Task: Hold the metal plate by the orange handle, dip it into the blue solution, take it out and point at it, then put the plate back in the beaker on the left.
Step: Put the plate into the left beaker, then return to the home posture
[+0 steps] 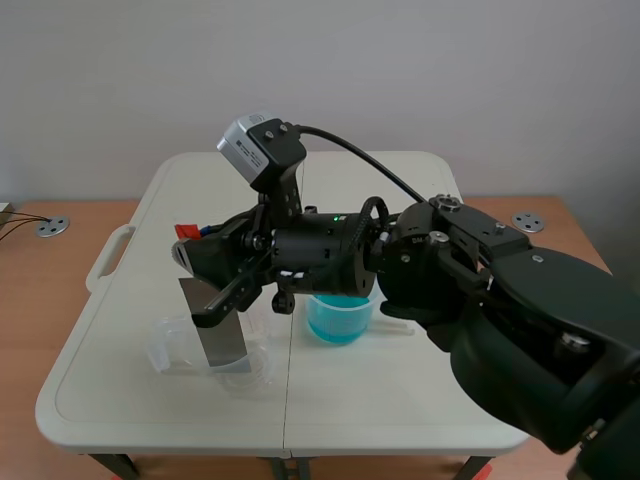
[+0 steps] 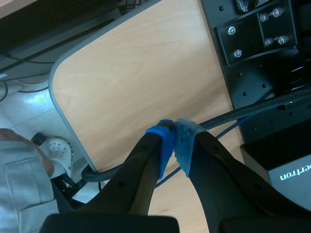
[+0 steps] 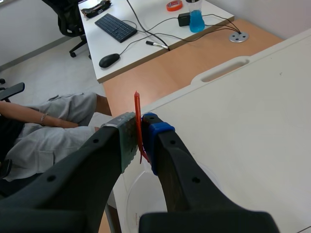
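Note:
My right arm reaches across from the right, and its gripper [image 1: 188, 248] is shut on the orange handle [image 1: 186, 231]. The grey metal plate [image 1: 215, 325] hangs tilted below it, its lower end inside the clear beaker [image 1: 175, 345] at the left. In the right wrist view the thin orange handle [image 3: 138, 121] is pressed between the pads of the right gripper [image 3: 140, 133], and the plate is hidden under the fingers. The beaker of blue solution [image 1: 338, 318] stands at the table's middle, under the arm. My left gripper [image 2: 173, 141] is shut on nothing, off the white table.
The white folding table [image 1: 400, 400] has a handle cutout [image 1: 112, 255] at its left edge. The left gripper hangs over a wooden desk [image 2: 146, 73] with black equipment [image 2: 262, 63] and cables. A seated person [image 3: 43, 121] is beyond the table's left side.

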`<state>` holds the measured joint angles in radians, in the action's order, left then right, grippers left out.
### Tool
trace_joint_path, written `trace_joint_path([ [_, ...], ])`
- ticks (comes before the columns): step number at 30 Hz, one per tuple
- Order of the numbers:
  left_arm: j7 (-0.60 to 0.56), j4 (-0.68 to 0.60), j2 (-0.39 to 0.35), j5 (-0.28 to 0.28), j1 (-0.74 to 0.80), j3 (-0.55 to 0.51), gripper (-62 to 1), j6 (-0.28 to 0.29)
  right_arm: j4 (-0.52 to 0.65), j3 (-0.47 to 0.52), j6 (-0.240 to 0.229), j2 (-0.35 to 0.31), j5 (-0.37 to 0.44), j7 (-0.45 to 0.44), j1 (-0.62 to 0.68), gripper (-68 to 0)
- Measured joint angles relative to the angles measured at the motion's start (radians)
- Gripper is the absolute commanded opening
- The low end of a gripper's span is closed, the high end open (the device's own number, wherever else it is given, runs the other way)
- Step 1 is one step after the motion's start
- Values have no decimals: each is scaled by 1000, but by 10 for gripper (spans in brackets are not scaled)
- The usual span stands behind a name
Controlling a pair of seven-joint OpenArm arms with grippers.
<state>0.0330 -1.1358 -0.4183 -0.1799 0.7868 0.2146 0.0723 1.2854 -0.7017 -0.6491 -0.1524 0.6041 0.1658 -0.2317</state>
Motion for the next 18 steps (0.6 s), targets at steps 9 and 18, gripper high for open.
trace_joint_path([
  [9, 0, 0, 0, 0, 0, 0, -505, 0, 0, 13, -1, 0, -33, 0, 0, -439],
  [18, 0, 0, 0, 3, 0, 0, 14, 0, 0, 121, -1, 0, -44, -10, -1, -206],
])
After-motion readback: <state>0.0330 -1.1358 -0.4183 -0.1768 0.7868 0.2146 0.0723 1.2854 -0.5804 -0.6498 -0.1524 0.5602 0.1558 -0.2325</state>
